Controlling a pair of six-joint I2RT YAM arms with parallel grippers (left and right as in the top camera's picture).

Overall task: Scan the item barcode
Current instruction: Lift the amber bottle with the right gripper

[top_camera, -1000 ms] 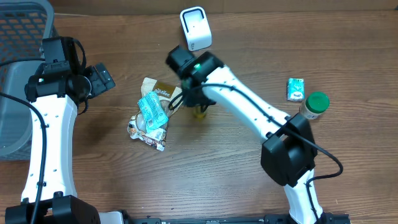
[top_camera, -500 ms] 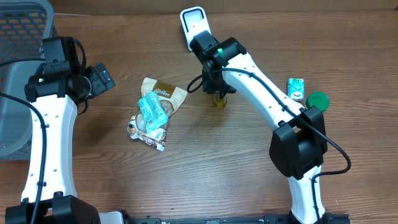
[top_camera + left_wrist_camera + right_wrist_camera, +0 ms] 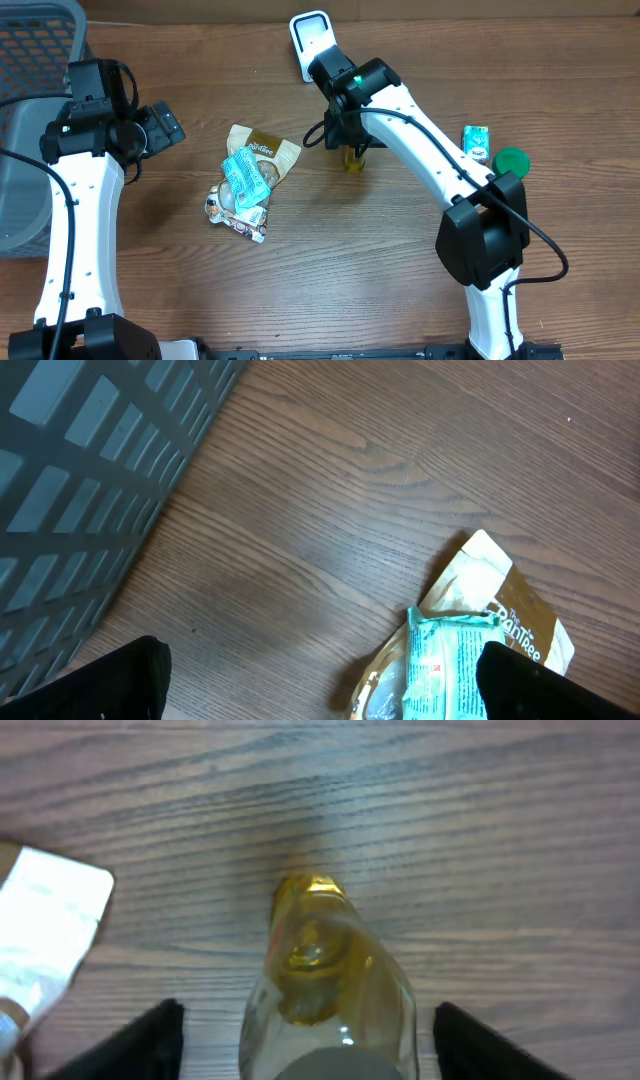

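Right claw [image 3: 308, 1025] stood spread around the yellow bottle [image 3: 320, 950], not gripping; left claw [image 3: 320, 660] gaped wide above the table [image 3: 300, 510].

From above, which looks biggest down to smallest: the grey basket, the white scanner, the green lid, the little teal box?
1. grey basket, even cut off by the picture edge.
2. white scanner.
3. green lid and little teal box look alike in size, so no ranking between them.
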